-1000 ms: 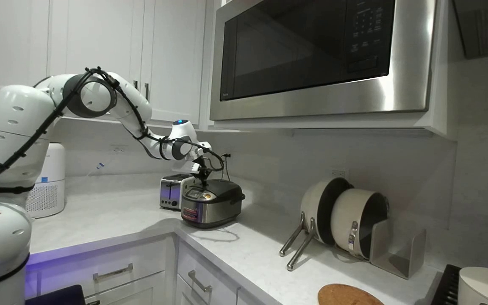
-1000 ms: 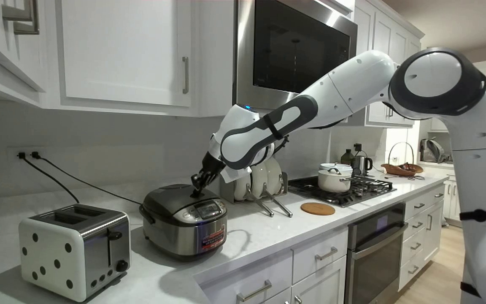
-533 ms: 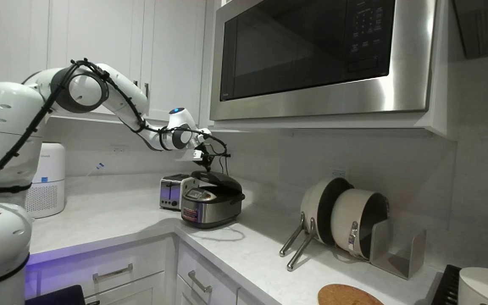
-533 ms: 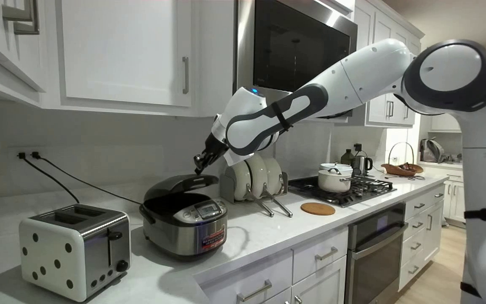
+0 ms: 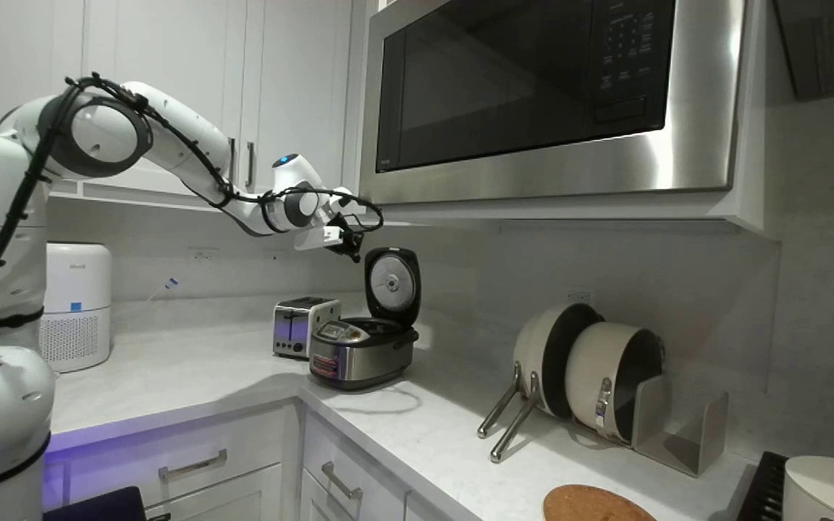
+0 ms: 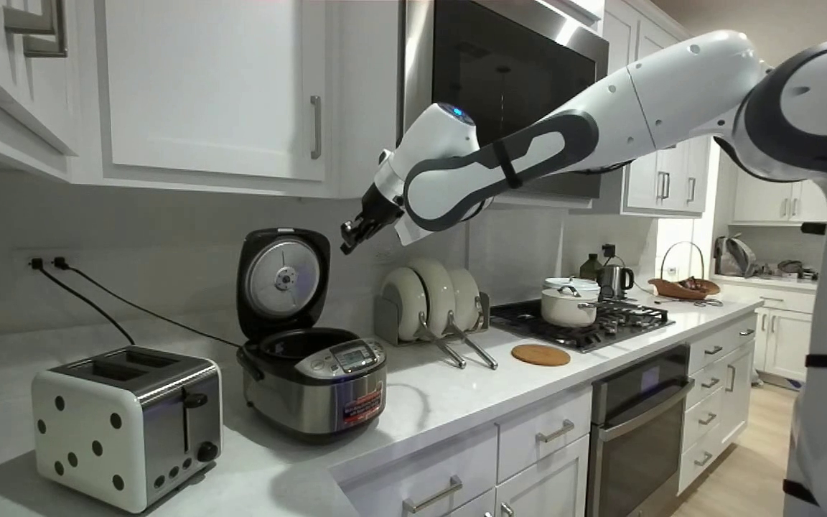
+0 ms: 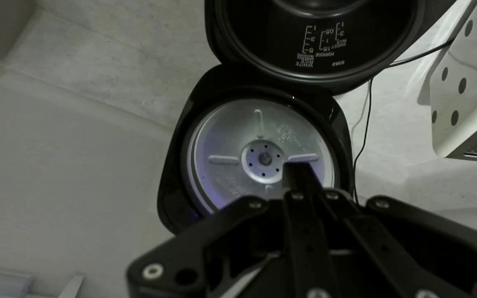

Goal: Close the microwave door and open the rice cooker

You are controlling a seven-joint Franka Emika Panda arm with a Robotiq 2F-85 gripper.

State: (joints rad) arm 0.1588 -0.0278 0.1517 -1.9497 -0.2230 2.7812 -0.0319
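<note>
The microwave door (image 5: 489, 79) is a dark glass panel in a stainless frame, shut flush in both exterior views (image 6: 507, 82). The silver and dark-grey rice cooker (image 5: 363, 359) stands on the counter corner, also in an exterior view (image 6: 306, 402). Its lid (image 6: 284, 280) stands upright, silvery inside facing out. The wrist view shows the lid's inside (image 7: 230, 136) and the dark inner pot (image 7: 321, 45). My gripper (image 7: 298, 174) is shut, fingers together with nothing between them. In both exterior views the gripper (image 6: 347, 240) (image 5: 354, 253) hangs beside the lid's top, apart from it.
A dotted white and silver toaster (image 6: 126, 424) stands beside the cooker. Pans in a rack (image 6: 431, 301) and a cork trivet (image 6: 540, 355) are along the counter. White cabinets (image 6: 216, 86) hang above. A white cylindrical appliance (image 5: 77, 304) is near the arm. Cords run to the wall.
The rice cooker lid has swung from closed, through partly raised, to upright. My gripper has risen from the lid's top. The microwave door has not moved.
</note>
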